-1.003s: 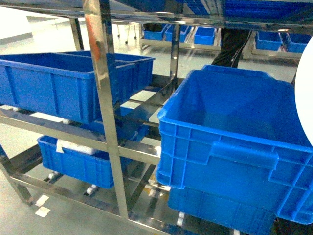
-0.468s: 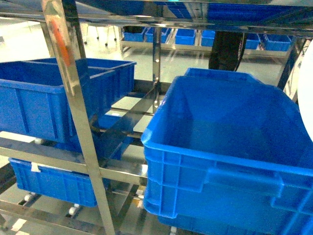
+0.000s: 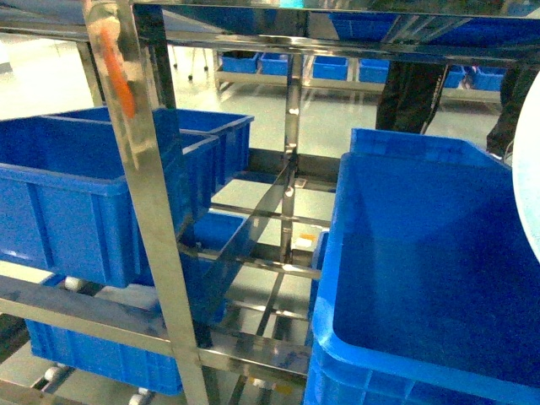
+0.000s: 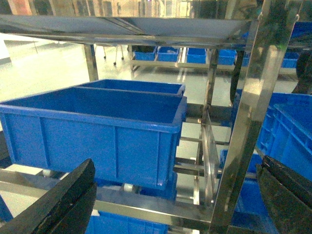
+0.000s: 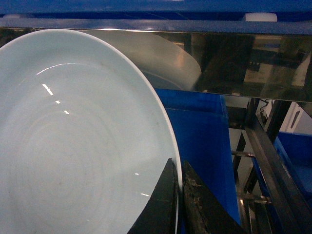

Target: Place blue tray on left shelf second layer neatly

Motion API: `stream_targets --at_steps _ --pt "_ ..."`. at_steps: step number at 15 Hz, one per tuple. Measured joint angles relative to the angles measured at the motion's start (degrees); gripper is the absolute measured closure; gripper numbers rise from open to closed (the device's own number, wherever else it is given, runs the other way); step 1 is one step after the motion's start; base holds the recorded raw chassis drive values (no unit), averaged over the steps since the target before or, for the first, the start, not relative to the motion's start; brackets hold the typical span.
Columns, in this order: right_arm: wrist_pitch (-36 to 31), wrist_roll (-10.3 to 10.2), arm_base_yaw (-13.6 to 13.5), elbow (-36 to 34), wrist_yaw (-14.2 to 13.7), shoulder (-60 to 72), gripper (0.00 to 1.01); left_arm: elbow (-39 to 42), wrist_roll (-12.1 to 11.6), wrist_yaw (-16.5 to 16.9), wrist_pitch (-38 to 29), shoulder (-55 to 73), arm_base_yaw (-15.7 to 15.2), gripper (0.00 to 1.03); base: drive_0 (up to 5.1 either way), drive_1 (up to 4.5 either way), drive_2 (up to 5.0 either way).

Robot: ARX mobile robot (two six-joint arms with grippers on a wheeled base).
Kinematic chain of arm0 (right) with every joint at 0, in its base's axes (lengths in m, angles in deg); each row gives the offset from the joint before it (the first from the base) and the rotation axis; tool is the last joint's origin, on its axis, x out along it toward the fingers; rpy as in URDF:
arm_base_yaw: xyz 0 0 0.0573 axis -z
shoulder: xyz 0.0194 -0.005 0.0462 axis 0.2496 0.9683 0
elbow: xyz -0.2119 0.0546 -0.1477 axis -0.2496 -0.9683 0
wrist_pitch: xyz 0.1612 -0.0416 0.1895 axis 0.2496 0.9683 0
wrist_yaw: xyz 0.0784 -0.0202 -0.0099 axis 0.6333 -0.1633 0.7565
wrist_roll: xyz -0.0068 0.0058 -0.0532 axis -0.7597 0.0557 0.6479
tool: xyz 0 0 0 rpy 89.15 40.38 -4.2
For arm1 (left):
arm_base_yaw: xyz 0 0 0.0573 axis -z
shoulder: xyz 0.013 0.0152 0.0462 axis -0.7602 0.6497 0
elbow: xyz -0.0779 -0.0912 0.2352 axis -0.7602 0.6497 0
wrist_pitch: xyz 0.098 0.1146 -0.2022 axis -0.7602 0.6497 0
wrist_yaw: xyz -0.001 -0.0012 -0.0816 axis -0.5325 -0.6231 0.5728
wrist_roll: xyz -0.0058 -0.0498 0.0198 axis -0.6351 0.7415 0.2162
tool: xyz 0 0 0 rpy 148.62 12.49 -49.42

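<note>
Now right gripper [image 5: 176,195] pinches rim of white plate [image 5: 73,146], jaws closed on edge; plate held upright-tilted, at far right of head view [image 3: 527,194]. Left gripper [image 4: 170,204] spread wide, holds nothing. Target, left shelf second layer [image 3: 253,263], lies left and fwd of plate, beyond steel upright [image 3: 148,202], btw blue crate [image 3: 76,186] and big blue crate [image 3: 430,270]. Right arm must carry across; I judge upright is main obstacle.

Bright overhead light, glare on steel upright [image 3: 135,169], pics slightly soft w/ blur

All views close on rack [image 3: 152,245]
</note>
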Motion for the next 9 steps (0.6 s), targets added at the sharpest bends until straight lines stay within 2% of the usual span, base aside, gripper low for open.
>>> stream_targets --at_steps 9 --pt "-0.07 0.00 0.00 0.00 0.07 -0.26 0.99 0.00 -0.02 0.11 0.22 0.00 -0.04 0.05 -4.5 3.32 -3.8"
